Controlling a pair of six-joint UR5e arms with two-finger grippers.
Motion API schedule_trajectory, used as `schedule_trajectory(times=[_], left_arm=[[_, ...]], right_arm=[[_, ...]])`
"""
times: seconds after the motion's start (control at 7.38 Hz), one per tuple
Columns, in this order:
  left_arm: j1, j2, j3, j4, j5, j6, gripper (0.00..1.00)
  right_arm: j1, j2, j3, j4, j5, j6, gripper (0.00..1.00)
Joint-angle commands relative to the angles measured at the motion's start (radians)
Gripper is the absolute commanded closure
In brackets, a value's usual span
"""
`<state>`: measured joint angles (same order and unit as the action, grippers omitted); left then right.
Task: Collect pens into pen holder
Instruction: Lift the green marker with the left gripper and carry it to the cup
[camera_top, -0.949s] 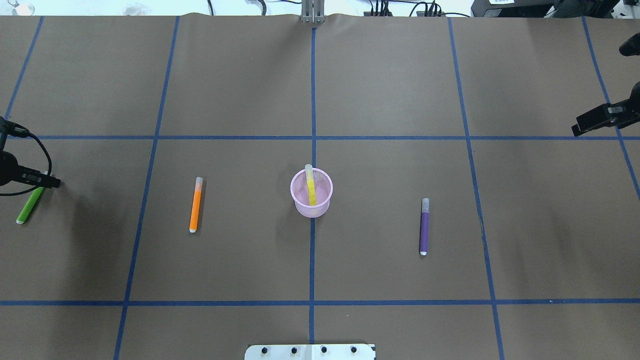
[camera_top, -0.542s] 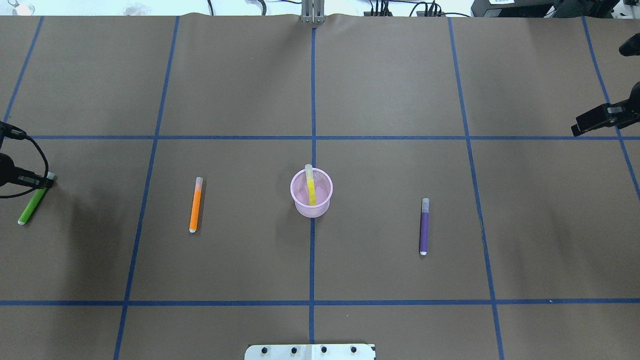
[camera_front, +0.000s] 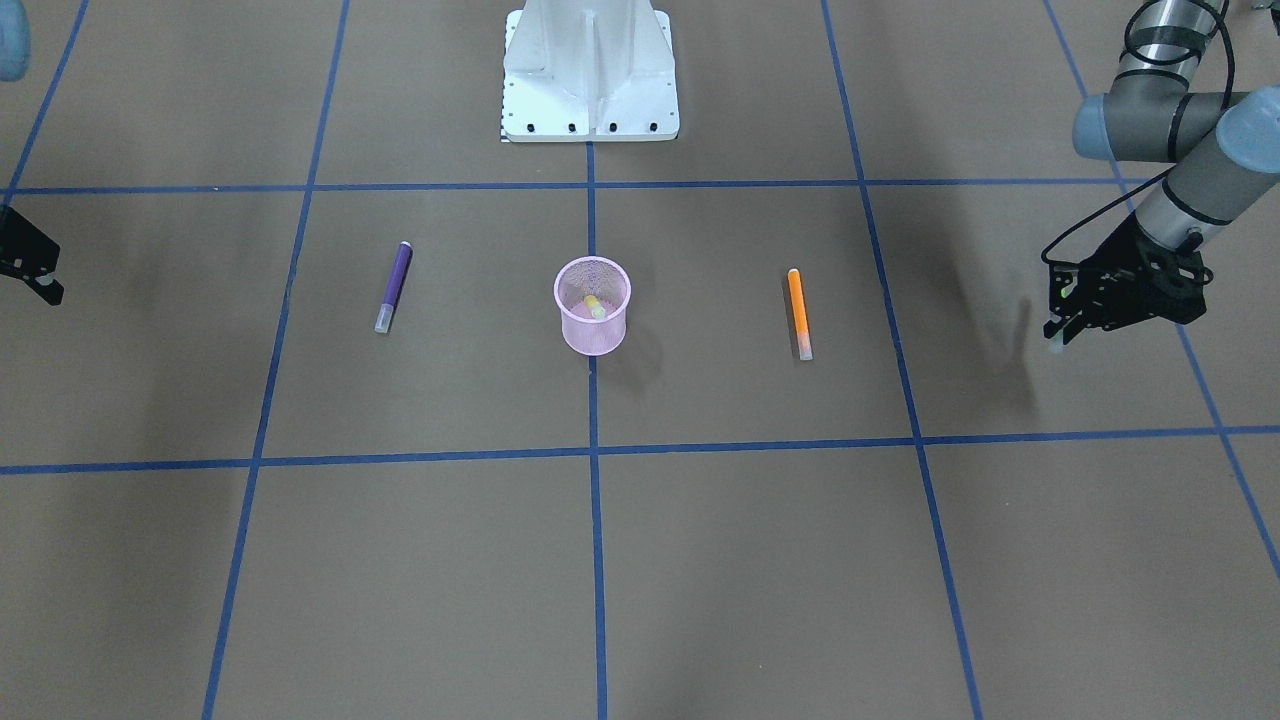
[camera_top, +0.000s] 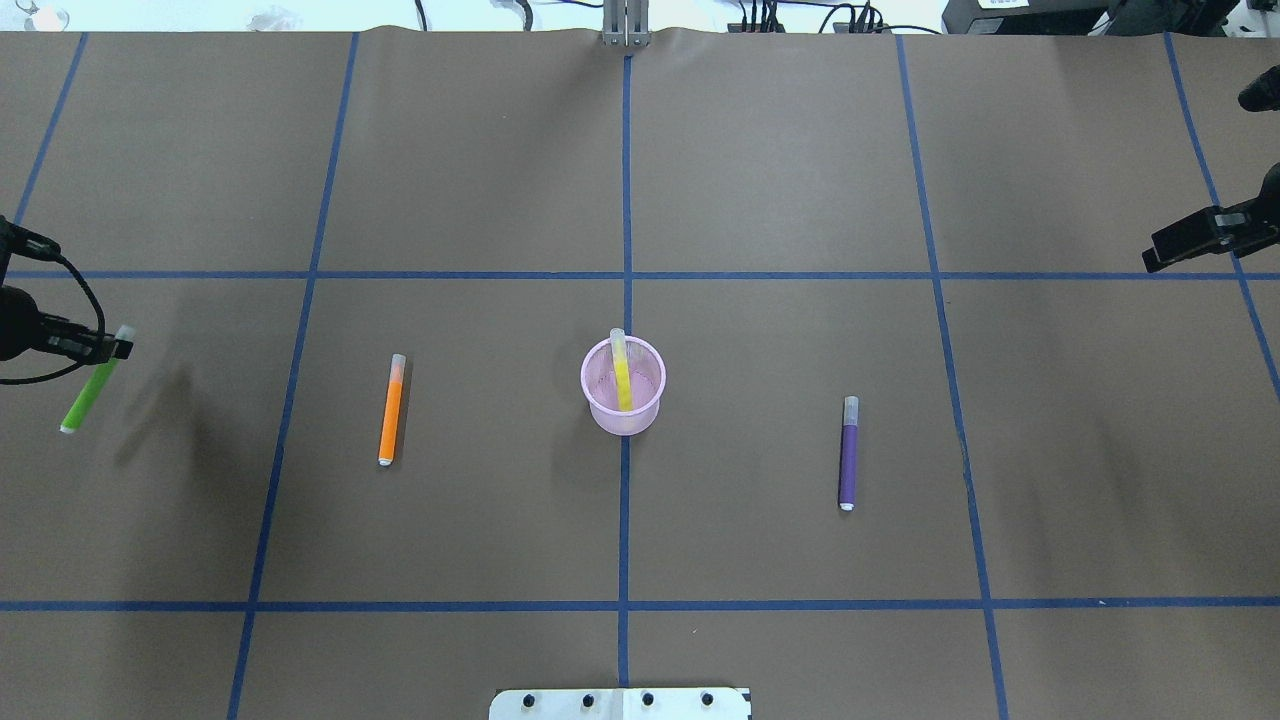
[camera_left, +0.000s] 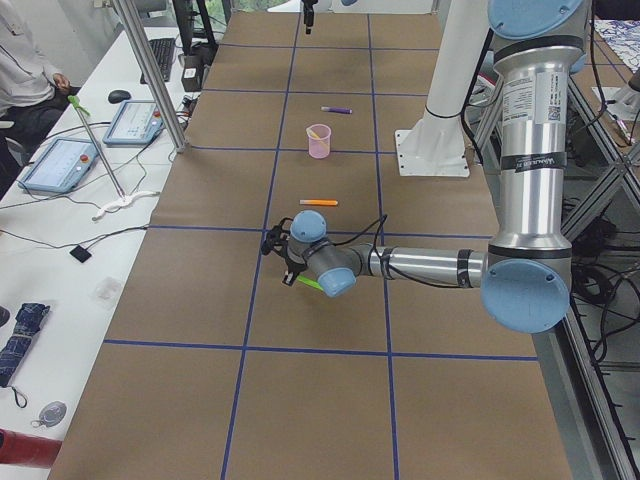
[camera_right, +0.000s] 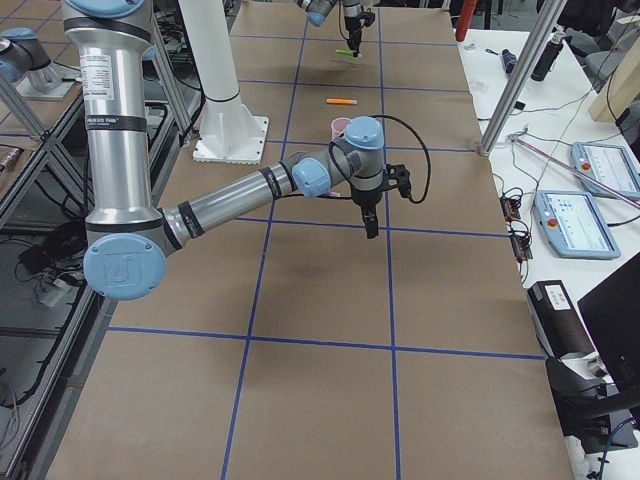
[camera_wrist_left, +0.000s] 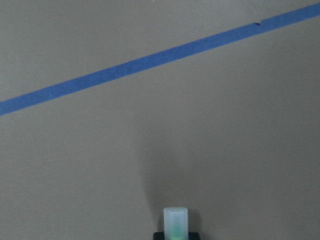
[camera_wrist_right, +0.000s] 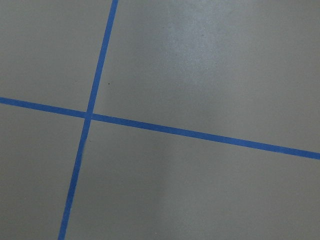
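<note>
Overhead exterior view: left claw (camera_top: 118, 348) is clamped on the green pen (camera_top: 86, 395) near its pale cap. The pen hangs slantwise, apparently clear of the surface (camera_top: 780, 180). The pen holder (camera_top: 625, 420), a pink see-through mesh cup, stands well apart toward the middle, past the orange pen (camera_top: 391, 410) lying between. 1 yellow pen (camera_top: 622, 378) leans inside. The purple pen (camera_top: 848, 455) lies nearer the right claw (camera_top: 1160, 258), whose opening cannot be judged. Pens are slim, smooth cylinders.
</note>
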<state>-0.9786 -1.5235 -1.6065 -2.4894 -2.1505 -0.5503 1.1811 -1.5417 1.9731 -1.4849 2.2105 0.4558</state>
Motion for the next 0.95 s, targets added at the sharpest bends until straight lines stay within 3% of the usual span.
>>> schedule_trajectory(times=[0.0, 0.41, 0.54, 0.81], left_arm=[[0.006, -0.103, -0.101, -0.174, -0.006, 0.001, 1.00], [0.072, -0.297, -0.101, -0.322, 0.003, -0.096, 1.00], [0.113, -0.335, -0.105, -0.366, 0.086, -0.120, 1.00], [0.387, -0.445, -0.076, -0.477, 0.393, -0.112, 1.00]], right_arm=[[0.000, 0.002, 0.006, 0.000, 0.000, 0.000, 0.00], [-0.001, 0.003, 0.010, 0.054, 0.000, -0.002, 0.00], [-0.001, 0.003, 0.012, 0.054, -0.002, -0.002, 0.00], [-0.001, 0.005, 0.010, 0.066, -0.005, -0.002, 0.00]])
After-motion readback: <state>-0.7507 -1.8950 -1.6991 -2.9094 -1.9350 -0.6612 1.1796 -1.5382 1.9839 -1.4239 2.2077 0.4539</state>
